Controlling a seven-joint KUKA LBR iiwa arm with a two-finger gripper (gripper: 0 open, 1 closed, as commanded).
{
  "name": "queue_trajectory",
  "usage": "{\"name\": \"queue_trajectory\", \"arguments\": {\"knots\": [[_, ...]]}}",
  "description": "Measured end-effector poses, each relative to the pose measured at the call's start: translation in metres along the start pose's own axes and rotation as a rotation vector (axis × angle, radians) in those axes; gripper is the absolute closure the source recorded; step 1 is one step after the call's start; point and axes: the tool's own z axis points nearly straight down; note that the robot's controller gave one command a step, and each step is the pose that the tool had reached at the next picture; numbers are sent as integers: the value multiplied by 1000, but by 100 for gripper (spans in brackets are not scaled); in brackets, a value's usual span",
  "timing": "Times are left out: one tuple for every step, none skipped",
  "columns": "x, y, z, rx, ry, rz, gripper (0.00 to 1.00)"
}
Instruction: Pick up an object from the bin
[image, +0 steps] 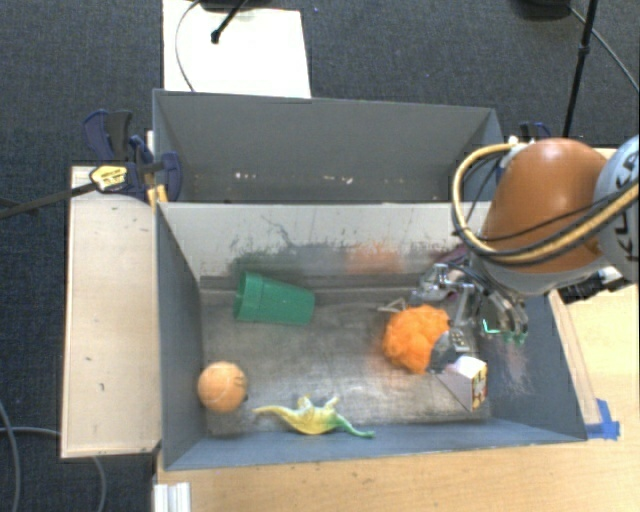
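Note:
My gripper (450, 340) hangs low over the right part of the bin. Right against its left side lies an orange fuzzy lump (413, 338) on the bin floor. A small white box with purple and yellow print (466, 382) lies just below the gripper, near the bin's right front corner. Whether either of them is in the gripper's grasp is hidden.
A green cup (273, 299) lies on its side at the back left. An orange ball (221, 386) sits in the front left corner. A yellow-green toy dinosaur (315, 418) lies along the front wall. The arm with its orange cover and cables comes in from the right.

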Motion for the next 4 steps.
{"name": "queue_trajectory", "arguments": {"knots": [[-2, 0, -4, 1, -8, -1, 0], [-11, -13, 49, 1, -13, -97, 0], [-16, -17, 74, 0, -6, -140, 0], [-28, -18, 61, 0, -11, -90, 0]]}}
